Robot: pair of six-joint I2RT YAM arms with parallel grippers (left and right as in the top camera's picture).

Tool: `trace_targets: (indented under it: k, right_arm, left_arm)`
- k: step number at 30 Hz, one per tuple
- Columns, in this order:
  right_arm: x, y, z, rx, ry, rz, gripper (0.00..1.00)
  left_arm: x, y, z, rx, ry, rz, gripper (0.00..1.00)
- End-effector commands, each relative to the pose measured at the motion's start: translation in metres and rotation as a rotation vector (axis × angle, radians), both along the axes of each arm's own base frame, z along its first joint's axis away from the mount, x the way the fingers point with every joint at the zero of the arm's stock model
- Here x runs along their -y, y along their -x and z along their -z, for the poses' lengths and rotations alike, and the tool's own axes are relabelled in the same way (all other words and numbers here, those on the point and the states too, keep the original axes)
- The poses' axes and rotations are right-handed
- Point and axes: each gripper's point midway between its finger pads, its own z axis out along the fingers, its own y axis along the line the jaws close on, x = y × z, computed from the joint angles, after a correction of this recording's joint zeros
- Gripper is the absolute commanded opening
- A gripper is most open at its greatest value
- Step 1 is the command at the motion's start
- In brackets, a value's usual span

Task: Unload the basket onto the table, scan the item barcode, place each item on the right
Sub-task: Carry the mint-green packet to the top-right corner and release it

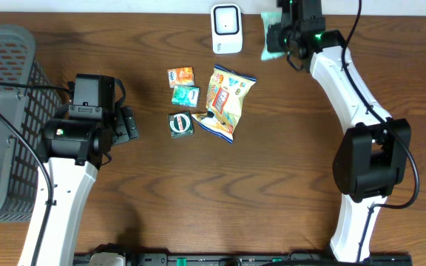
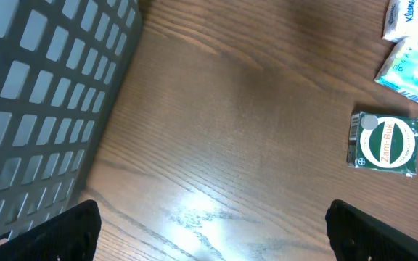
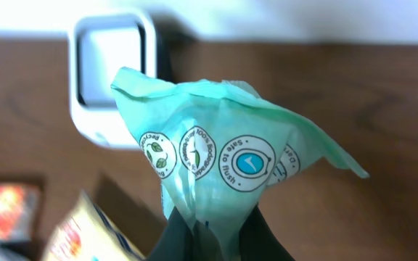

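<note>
Right gripper (image 3: pixel 218 245) is clamped shut on the lower edge of the mint-green wipes packet (image 3: pixel 223 156). The packet hangs off the table in the upper right of the overhead frame, just right of the white scanner (image 1: pixel 226 28). My read on handling: light, soft film, crumpled and folded where the jaws pinch it, so it will flop and twist rather than present a flat face. The film looks slick, and a pinch on one edge could slip or let the pack swing. A hold nearer the sealed seam, leaving the printed panel free, would serve better. I cannot see a barcode on the side facing the wrist camera, only round printed symbols. Left gripper (image 2: pixel 209 235) is fully open over bare wood at centre left, holding nothing. The table (image 1: pixel 272 185) is dark wood grain, smooth, with some glare. Room around the scanner is fair. A snack bag (image 1: pixel 226 102) and three small items, including a green Zam-Buk tin (image 2: pixel 384 142), lie below it, well apart from the raised packet. A grey basket (image 1: pixel 6 89) fills the left edge.
</note>
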Motion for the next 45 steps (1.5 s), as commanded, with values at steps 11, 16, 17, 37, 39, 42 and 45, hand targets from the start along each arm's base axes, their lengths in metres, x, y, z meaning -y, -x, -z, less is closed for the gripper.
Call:
trace_targets:
  k: [11, 16, 17, 37, 39, 42, 45]
  right_arm:
    - [-0.1, -0.039, -0.038, 0.225, -0.377, -0.076, 0.01]
    - [-0.117, -0.053, -0.01, 0.205, -0.388, -0.053, 0.01]
    - [-0.121, -0.056, -0.004, 0.197, -0.396, -0.052, 0.01]
    - [-0.081, -0.077, 0.011, 0.123, -0.316, -0.001, 0.01]
    - [-0.047, -0.079, 0.008, 0.096, -0.241, 0.055, 0.01]
    - [0.011, -0.076, 0.007, 0.046, -0.084, 0.115, 0.01]
    - [0.082, -0.066, 0.013, -0.026, 0.094, 0.196, 0.01]
  left_arm:
    - [0.0, -0.002, -0.004, 0.01, 0.001, -0.004, 0.98]
    - [0.0, -0.002, -0.004, 0.01, 0.001, -0.004, 0.98]
    - [0.0, -0.002, -0.004, 0.01, 0.001, -0.004, 0.98]
    - [0.0, -0.002, -0.004, 0.01, 0.001, -0.004, 0.98]
    - [0.0, -0.002, -0.004, 0.01, 0.001, -0.004, 0.98]
    - [0.0, -0.002, -0.004, 0.01, 0.001, -0.004, 0.98]
    - [0.0, -0.002, -0.004, 0.01, 0.001, -0.004, 0.98]
